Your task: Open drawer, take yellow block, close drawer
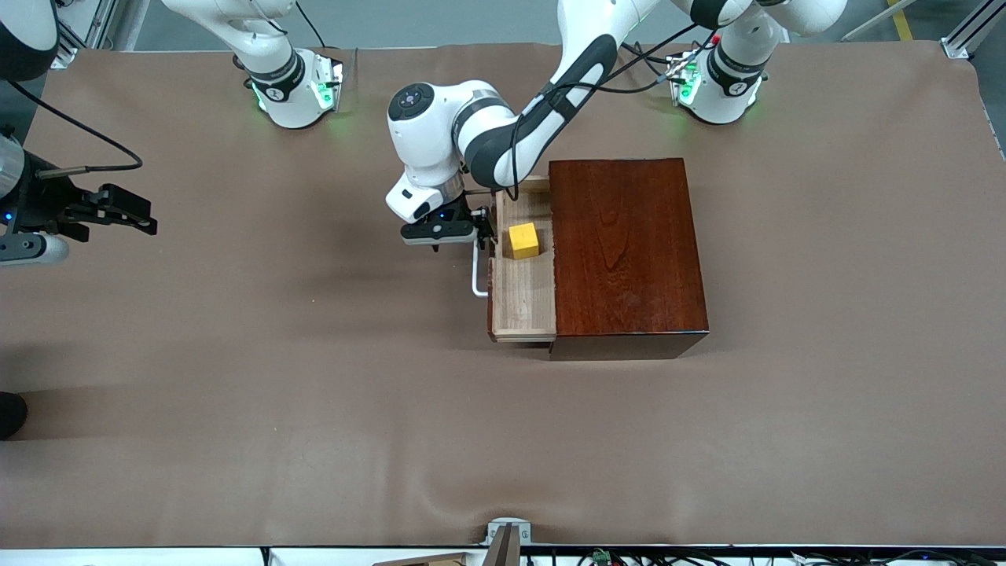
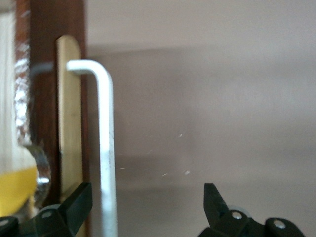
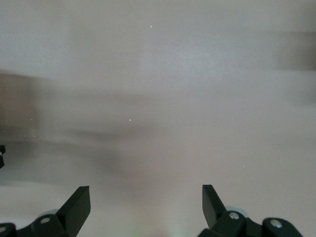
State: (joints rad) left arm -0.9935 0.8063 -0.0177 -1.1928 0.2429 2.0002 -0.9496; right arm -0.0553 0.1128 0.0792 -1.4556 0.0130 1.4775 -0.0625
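A brown mat (image 1: 314, 377) with a soft, faintly rippled surface covers the table. On it stands one glossy dark reddish-brown wooden box (image 1: 625, 248), a rectangular block with sharp edges, toward the left arm's end of the table. Its single drawer (image 1: 523, 295) is pulled partway out toward the right arm's end, showing a pale light-wood floor and thin pale walls. One yellow block (image 1: 524, 240), a small plain-faced cube, sits inside the drawer on that floor, in the part farther from the front camera. One white U-shaped bar handle (image 1: 477, 277) of round, smooth rod is fixed to the drawer's dark front.

There are two grippers, both black and two-fingered. The left gripper (image 1: 482, 229) is at the drawer's front; its fingers (image 2: 79, 205) stand apart with the handle's bar between them, close to one finger and not pinched. The right gripper (image 1: 130, 212) waits over bare mat at the right arm's end, well apart from the box, its fingers (image 3: 76, 205) spread wide and holding nothing.
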